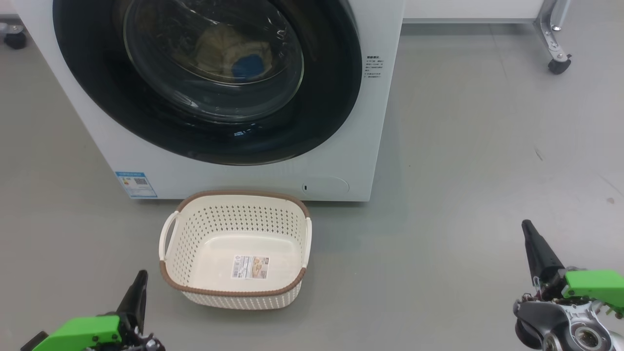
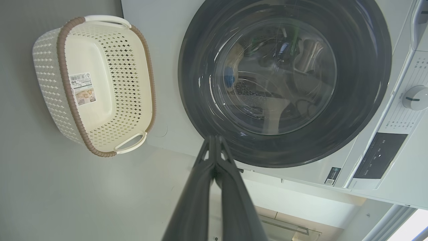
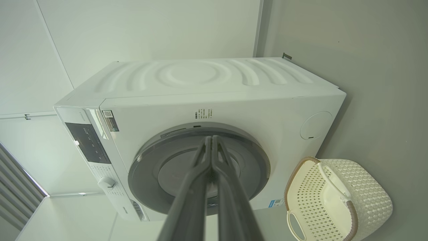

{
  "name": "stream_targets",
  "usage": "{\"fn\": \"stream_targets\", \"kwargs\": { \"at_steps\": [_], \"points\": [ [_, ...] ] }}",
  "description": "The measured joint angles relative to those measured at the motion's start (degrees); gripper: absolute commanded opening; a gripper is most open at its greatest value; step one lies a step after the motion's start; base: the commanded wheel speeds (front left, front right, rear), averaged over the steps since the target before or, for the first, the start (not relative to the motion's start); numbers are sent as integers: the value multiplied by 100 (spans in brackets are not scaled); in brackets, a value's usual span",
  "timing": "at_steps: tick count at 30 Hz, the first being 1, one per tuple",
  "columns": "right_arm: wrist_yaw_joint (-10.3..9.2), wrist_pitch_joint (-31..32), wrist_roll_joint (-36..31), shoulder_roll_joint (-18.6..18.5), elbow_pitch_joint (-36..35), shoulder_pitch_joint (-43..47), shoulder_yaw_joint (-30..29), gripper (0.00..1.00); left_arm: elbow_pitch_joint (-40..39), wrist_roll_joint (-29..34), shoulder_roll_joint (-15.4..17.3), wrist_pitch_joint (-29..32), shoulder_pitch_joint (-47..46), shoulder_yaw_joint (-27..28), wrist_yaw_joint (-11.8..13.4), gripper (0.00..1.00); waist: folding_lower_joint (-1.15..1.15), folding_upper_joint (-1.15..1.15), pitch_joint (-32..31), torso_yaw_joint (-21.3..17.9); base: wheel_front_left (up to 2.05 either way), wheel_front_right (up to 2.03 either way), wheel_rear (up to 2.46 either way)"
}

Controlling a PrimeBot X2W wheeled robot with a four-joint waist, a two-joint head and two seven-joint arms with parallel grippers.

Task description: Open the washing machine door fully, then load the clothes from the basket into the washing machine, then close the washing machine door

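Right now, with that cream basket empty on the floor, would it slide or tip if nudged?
It would probably slide easily: the basket is empty perforated plastic, so likely light, and the floor looks smooth. Tipping seems unlikely, since it sits low and wide. Its thin walls may flex a little if squeezed.

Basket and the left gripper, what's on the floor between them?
Nothing. The head view shows a bare stretch of grey floor between the shut left gripper and the basket.
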Motion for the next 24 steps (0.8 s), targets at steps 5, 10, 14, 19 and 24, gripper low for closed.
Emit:
{"fn": "stream_targets", "kwargs": {
  "at_steps": [5, 10, 14, 19, 24],
  "points": [
    [0, 1, 0, 0, 0, 0, -9, 0, 0, 0, -3, 1, 0, 4, 0, 0, 0, 0, 0, 0, 0, 0, 0],
    [0, 19, 0, 0, 1, 0, -15, 0, 0, 0, -7, 24, 0, 8, 0, 0, 0, 0, 0, 0, 0, 0, 0],
    [0, 42, 0, 0, 3, 0, -21, 0, 1, 0, -8, 24, 0, 10, 0, 0, 0, 0, 0, 0, 0, 0, 0],
    [0, 42, -1, 1, 5, 0, -31, 0, 1, 0, -9, 24, 0, 13, 0, 0, 0, 0, 0, 0, 0, 0, 0],
    [0, 43, -2, 1, 16, 0, -44, 0, 1, 0, -10, 25, 0, 16, 0, 0, 0, 0, 0, 0, 0, 0, 0]
  ]
}}
